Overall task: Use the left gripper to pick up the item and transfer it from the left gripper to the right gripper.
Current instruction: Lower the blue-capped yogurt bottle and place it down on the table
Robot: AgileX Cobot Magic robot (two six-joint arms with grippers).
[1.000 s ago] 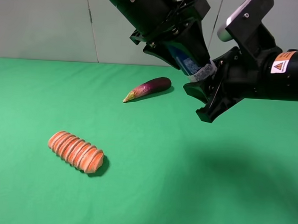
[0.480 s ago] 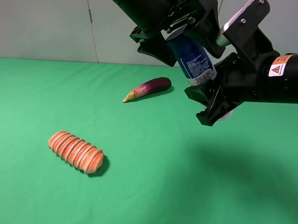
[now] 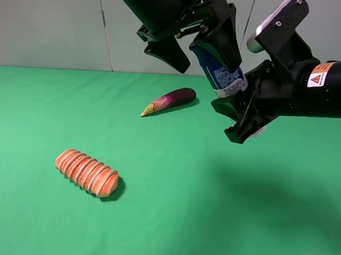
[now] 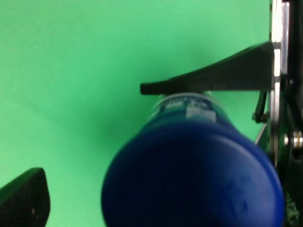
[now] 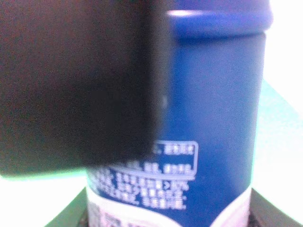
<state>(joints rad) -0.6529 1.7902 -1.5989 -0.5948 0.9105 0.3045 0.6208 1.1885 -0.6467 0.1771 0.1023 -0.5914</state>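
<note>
While the orange ribbed loaf (image 3: 87,173) is lying at the front of the green table (image 3: 171,219), just where it was a second ago, the handover is playing out above the far half of the cloth. Next back, the right gripper (image 3: 236,99), on the arm wearing an orange-and-white warning sticker (image 3: 320,74), is reaching in from the right and clamping tight on the white lower end of the spray can (image 3: 222,73). It is sitting where it sat half a second ago, slightly lower than a second ago. The can is hanging in the air, well clear of the table, tilting with its dark blue cap up and to the left. In the right wrist view the can (image 5: 213,118) is filling the picture, blue body and printed label, with a blurred black shape covering part of it. Further back, the purple eggplant (image 3: 171,100) is resting on the green, unmoved.

Farthest up, the left gripper (image 3: 207,64) is standing fully spread and holding nothing. A second ago its fingers (image 3: 168,53) were closed around the can's upper body, half a second ago they were parting, and now they are straddling the cap. In the left wrist view one finger (image 4: 213,78) is showing beyond the can (image 4: 189,179), and the other finger (image 4: 23,201) is sitting well apart from it. Whether the first is touching the can I cannot tell. The left arm is also sitting slightly further left than before.
</note>
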